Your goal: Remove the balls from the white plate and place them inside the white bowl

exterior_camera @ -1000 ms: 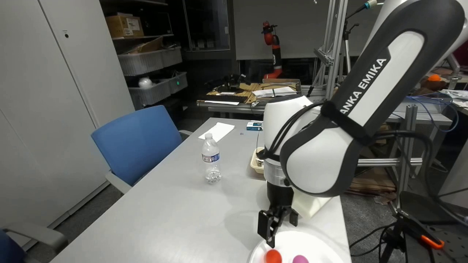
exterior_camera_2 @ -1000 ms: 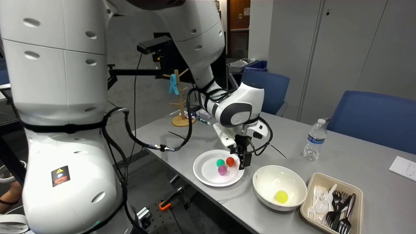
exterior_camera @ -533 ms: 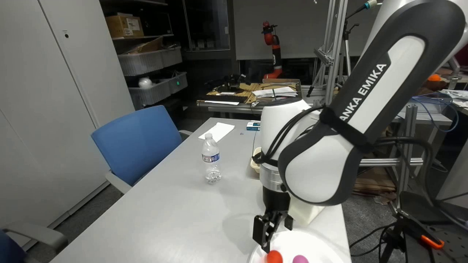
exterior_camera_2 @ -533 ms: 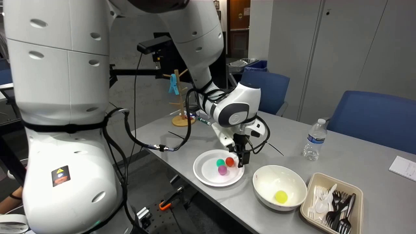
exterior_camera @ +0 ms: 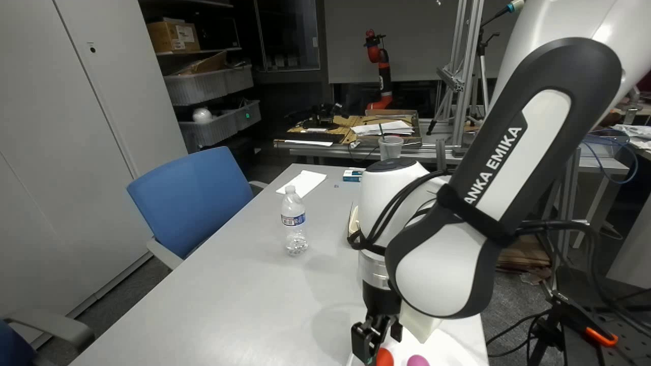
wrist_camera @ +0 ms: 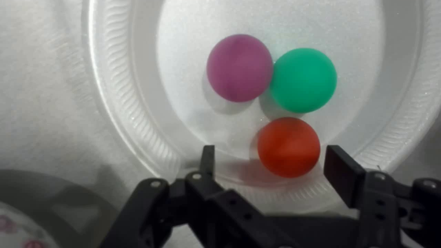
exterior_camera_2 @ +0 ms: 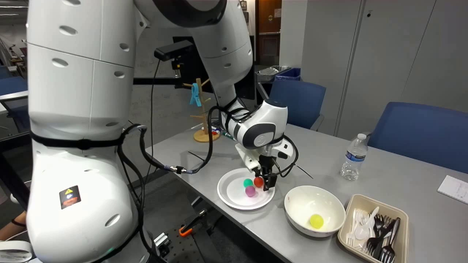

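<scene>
In the wrist view the gripper [wrist_camera: 270, 151], jaws apart, straddles the red ball [wrist_camera: 288, 147] on the white plate [wrist_camera: 119, 86], the gap wider at nine o'clock, so uneven closing could roll that ball into the green ball [wrist_camera: 304, 80] at twelve.

Black pincer [exterior_camera: 382, 346] close to red ball [exterior_camera: 385, 358]

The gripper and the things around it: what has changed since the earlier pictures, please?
The gripper has come down over the white plate, its open fingers on either side of the red ball. Nothing was taken hold of or let go. The purple ball, green ball, water bottle, and white bowl with its yellow ball stayed in place.
</scene>
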You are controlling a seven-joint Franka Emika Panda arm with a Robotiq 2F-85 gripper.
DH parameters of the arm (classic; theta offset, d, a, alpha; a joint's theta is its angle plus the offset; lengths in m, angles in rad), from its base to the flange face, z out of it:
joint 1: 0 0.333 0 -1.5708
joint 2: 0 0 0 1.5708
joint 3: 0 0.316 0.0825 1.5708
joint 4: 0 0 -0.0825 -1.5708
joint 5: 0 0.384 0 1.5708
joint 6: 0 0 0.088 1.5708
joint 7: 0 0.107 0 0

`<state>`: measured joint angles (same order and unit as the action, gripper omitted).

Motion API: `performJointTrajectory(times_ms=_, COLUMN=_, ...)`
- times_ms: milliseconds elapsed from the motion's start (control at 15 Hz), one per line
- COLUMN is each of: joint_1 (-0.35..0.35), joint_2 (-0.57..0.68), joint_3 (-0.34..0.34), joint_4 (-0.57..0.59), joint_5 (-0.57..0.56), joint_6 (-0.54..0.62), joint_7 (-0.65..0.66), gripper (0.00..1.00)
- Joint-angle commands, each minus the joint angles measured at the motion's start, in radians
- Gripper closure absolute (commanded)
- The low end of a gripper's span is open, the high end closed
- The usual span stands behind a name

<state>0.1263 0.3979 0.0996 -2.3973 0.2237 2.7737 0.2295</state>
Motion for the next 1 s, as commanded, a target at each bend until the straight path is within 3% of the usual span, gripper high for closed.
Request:
performJointTrajectory(times_ms=0, joint_1=0.004, joint_2=0.032, joint_3=0.002, joint_4=0.023, joint_5=-0.006, joint_6=0.017, joint_7=0.003, gripper=0.29)
performJointTrajectory(times_ms=133, joint_1=0.005, joint_2=0.039, joint_3=0.001, joint_4=0.028, joint_5=-0.007, joint_6=0.015, joint_7=0.003, gripper=0.37)
performJointTrajectory(times_ms=267, joint_1=0.003, joint_2=0.043, joint_3=0.000, joint_4=0.032, joint_5=-0.006, joint_6=0.013, joint_7=0.004, gripper=0.58)
performJointTrajectory(times_ms=467, joint_1=0.008, joint_2=0.042, joint_3=-0.008, joint_4=0.034, joint_5=-0.011, joint_6=0.012, joint_7=0.013, gripper=0.81)
performJointTrajectory(times_ms=933, joint_1=0.017, joint_2=-0.074, joint_3=-0.078, joint_4=0.016, joint_5=-0.068, joint_6=-0.143, joint_7=0.097, gripper=0.83)
